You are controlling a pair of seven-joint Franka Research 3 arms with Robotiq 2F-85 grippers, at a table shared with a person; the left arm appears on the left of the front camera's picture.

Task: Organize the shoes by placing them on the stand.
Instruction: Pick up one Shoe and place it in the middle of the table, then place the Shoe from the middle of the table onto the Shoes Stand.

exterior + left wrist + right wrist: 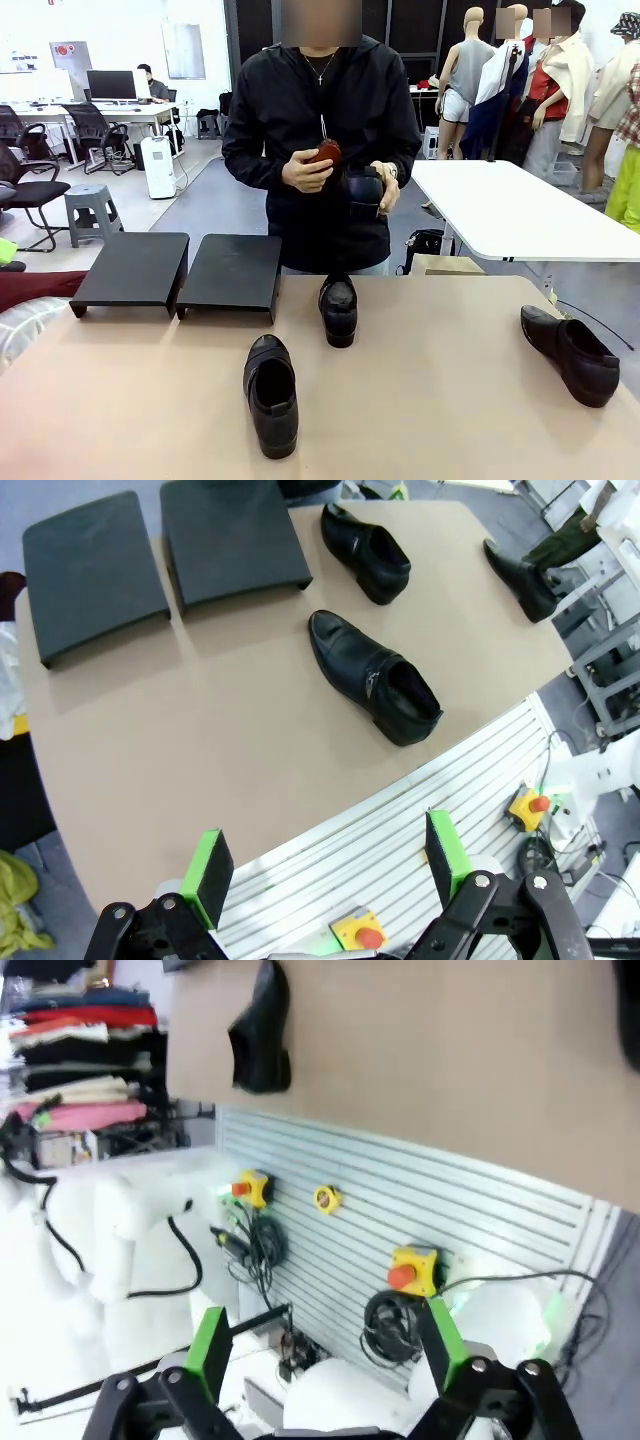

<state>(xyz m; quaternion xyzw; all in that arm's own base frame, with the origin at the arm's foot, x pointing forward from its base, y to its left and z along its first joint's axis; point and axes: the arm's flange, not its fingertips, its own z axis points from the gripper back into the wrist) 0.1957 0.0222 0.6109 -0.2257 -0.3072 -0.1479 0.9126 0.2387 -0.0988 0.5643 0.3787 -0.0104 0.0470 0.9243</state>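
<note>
The left gripper [325, 865] is spread wide, its fingers [210, 875] well apart with nothing between them, and it hangs over the robot-side edge of the table [200, 750]. Straight ahead of it, and closest, lies the near shoe [375, 675] on its sole, heel toward the gripper and toe pointing away. Beyond that is the mid shoe [365, 552], just beside the corner of the stand [230, 540]. The stand's two platforms sit side by side, far ahead and off toward the gripper's left finger in its wrist view. The third shoe [520, 578] lies far ahead toward the right finger's side, near the table's edge and well apart from the other two. All three are on the table, off the stand. The right gripper [325, 1345] is also spread, with nothing between its fingers. It hangs over a slatted panel [420, 1210] carrying red-and-yellow buttons [410, 1268]. Ahead of it, past the panel, a shoe [262, 1030] lies at the table's edge; which one cannot be told. Across the table from both grippers, a person [320, 100] holds the fourth shoe [362, 193] in one hand [387, 180], and a reddish-brown object [327, 152] in the other hand [305, 172].
</note>
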